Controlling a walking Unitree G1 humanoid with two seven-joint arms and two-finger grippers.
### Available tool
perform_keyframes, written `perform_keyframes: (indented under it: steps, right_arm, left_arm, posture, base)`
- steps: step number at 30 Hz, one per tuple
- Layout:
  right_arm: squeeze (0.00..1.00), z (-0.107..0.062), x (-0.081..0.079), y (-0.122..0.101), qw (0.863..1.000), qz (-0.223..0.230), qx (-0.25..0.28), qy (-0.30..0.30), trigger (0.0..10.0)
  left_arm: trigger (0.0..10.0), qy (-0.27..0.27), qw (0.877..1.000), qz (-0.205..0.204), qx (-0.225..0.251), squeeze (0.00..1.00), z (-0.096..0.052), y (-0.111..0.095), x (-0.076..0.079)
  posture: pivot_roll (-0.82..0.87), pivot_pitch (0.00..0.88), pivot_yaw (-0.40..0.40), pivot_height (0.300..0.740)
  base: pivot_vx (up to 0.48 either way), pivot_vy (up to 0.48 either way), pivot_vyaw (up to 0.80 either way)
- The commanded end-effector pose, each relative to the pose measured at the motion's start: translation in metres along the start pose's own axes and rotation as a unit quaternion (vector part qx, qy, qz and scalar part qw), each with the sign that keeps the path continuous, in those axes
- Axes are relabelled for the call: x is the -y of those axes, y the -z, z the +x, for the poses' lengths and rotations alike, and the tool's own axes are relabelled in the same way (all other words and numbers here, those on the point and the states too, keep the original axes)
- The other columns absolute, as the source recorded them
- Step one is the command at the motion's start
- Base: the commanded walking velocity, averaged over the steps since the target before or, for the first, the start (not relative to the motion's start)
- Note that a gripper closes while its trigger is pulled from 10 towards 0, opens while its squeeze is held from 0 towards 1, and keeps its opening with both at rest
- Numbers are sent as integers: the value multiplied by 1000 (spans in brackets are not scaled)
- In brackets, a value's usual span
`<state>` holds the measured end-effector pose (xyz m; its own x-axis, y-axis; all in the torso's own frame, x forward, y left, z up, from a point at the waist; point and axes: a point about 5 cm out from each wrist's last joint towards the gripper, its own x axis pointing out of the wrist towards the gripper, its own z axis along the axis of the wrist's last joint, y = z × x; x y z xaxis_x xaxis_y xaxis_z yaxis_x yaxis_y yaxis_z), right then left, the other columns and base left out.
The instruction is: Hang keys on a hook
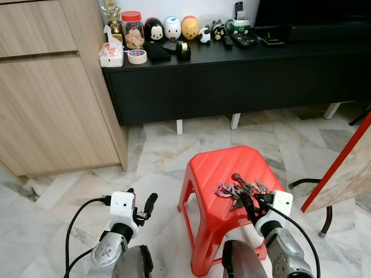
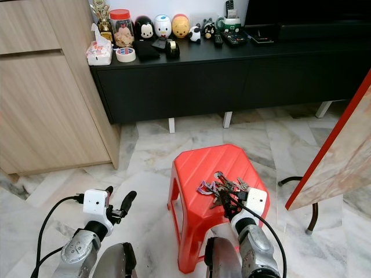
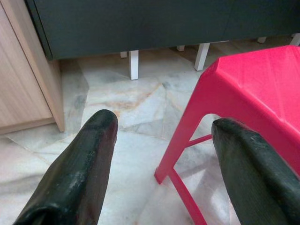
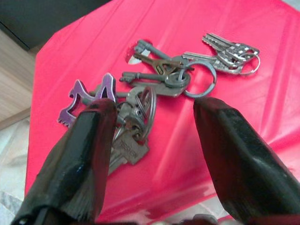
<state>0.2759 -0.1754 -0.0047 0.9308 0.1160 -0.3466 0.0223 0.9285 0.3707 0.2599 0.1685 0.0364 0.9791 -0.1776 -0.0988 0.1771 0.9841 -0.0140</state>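
A bunch of grey metal keys (image 4: 164,79) on linked rings, with a purple tag (image 4: 89,96), is shown lying on the red stool (image 1: 217,168). The right gripper (image 4: 152,126) is held wide over the bunch. The left gripper (image 3: 164,154), also wide, is held beside the stool. Behind the stool stands a black cabinet (image 1: 232,81).

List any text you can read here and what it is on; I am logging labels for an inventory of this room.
No text can be read in these pictures.
Red-lidded clear jar on the black cabinet: any label is too small to read.
Grey remote controls on the cabinet: button markings too small.
Bunch of metal keys on the red plastic stool, before the open right hand: stampings blurred.
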Motion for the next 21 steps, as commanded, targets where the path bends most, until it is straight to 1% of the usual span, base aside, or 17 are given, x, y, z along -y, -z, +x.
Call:
perform_keyframes:
  steps: [1, 5, 6, 7, 8, 9, 11, 16, 17, 18, 21]
  right_arm:
    - [0, 0, 0, 0, 1000, 1, 0, 1, 10000]
    - [0, 0, 0, -1, 1000, 0, 0, -2, 10000]
    - [0, 1, 0, -1, 1000, -3, -1, -5, 8745]
    - [0, 2, -1, -2, 1000, -4, -2, -5, 4667]
    - [0, 2, -1, -2, 1000, -5, -3, -5, 4667]
    - [0, 3, -2, -3, 1000, -9, -3, -4, 0]
    - [0, 4, -3, -4, 1000, -15, -2, -5, 0]
    - [0, 5, -4, -4, 1000, -14, -4, -7, 0]
    - [0, 5, -4, -4, 1000, -14, -6, -7, 3176]
    - [0, 5, -4, -3, 1000, -16, -12, -5, 10000]
    - [0, 5, -3, -2, 1000, -16, -17, 0, 10000]
  left_arm:
    - [10000, -1, 1000, 6, -8, 0, -2, 4, 0]
    - [10000, -1, 1000, 5, -8, 0, -1, 4, 0]
    - [10000, -1, 1000, 6, -7, 0, -1, 3, 0]
    - [10000, -1, 1000, 6, -6, 0, 0, 3, 0]
    - [10000, -2, 1000, 6, -6, 0, 0, 2, 0]
    - [10000, -2, 1000, 7, -6, 0, 0, 2, 0]
    - [10000, -2, 1000, 8, -7, 0, 0, 3, 0]
    - [10000, 0, 1000, 9, -6, 0, 0, 2, 1]
    - [10000, 0, 1000, 10, -7, 0, 0, 2, 1]
    - [10000, 0, 1000, 10, -7, 0, 0, 2, 1]
    - [10000, 0, 1000, 10, -7, 0, 0, 2, 0]
  posture:
    - [22, 54, -25, 562]
    - [22, 54, -25, 562]
    - [24, 54, -26, 562]
    - [24, 54, -26, 562]
    - [24, 54, -26, 562]
    - [24, 55, -26, 562]
    - [24, 55, -26, 562]
    - [24, 57, -25, 562]
    - [24, 57, -25, 562]
    - [27, 58, -25, 562]
    - [27, 58, -25, 562]
  base:
    - [0, 0, 0]
    - [0, 0, 0]
    - [0, 0, 0]
    - [0, 0, 0]
    - [0, 0, 0]
    - [0, 0, 0]
    - [0, 0, 0]
    - [0, 0, 0]
    - [0, 0, 0]
    - [0, 0, 0]
    - [0, 0, 0]
